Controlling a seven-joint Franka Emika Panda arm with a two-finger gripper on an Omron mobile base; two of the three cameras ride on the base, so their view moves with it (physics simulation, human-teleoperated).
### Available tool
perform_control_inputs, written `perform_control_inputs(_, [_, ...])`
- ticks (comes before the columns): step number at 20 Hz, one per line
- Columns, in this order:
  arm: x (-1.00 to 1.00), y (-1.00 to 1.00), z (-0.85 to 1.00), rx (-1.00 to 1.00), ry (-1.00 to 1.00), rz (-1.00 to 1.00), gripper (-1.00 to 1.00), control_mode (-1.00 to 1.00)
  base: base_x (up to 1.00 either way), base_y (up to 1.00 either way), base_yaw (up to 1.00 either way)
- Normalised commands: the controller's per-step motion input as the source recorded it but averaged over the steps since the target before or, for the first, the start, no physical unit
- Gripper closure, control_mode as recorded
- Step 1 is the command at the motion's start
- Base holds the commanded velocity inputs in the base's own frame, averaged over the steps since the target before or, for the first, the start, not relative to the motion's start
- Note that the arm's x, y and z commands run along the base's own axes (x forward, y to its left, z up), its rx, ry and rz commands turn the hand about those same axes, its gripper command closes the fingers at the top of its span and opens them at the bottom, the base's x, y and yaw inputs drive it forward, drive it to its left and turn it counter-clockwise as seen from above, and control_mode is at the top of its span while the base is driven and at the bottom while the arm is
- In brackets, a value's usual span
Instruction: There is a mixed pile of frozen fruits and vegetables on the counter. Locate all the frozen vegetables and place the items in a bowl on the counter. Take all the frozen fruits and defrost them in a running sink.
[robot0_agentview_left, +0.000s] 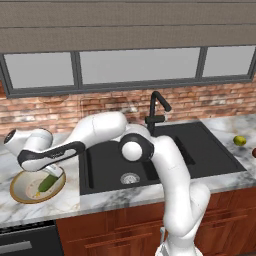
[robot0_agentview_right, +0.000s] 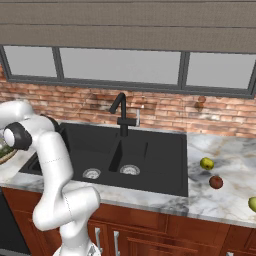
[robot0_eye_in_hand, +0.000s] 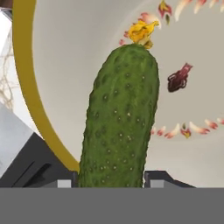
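Note:
My gripper (robot0_eye_in_hand: 109, 178) is shut on the long dark green cucumber-like piece (robot0_eye_in_hand: 120, 118), one finger on each side of its lower end. Its yellow-flowered tip points into the bowl's cream inside (robot0_eye_in_hand: 78, 52). In the left base view the gripper (robot0_agentview_left: 52, 173) hangs low over the golden-rimmed bowl (robot0_agentview_left: 19, 198) on the counter left of the sink (robot0_agentview_left: 105, 165), and the cucumber (robot0_agentview_left: 46, 184) slants down into the bowl. Right of the sink lie a yellow-green ball (robot0_agentview_right: 207, 163), a dark red ball (robot0_agentview_right: 216, 182) and a paler yellow-green ball (robot0_agentview_right: 253, 203).
The black gooseneck tap (robot0_agentview_left: 155, 112) stands behind the two-basin sink; I see no water running. A brick wall with windows backs the marble counter (robot0_agentview_right: 225, 150). My arm reaches left across the sink's left basin. A dark appliance front (robot0_agentview_left: 27, 242) sits below the bowl.

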Motion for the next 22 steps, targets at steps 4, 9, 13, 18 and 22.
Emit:
perform_control_inputs(4, [0.03,0.0,0.22,0.06,0.02,0.0,-1.0,-1.0,0.0,0.0,0.0])
perform_control_inputs(9, [-0.07,0.0,0.46,0.07,0.0,0.0,-1.0,-1.0,0.0,0.0,0.0])
perform_control_inputs(13, [-0.41,-0.04,0.28,0.07,-0.01,-0.05,-1.0,-1.0,0.0,0.0,0.0])
perform_control_inputs(18, [-0.69,-0.36,0.28,0.04,-0.1,-0.12,-1.0,-1.0,0.0,0.0,0.0])
perform_control_inputs(22, [-0.76,-0.55,0.12,0.0,-0.12,-0.15,-1.0,-1.0,0.0,0.0,0.0])
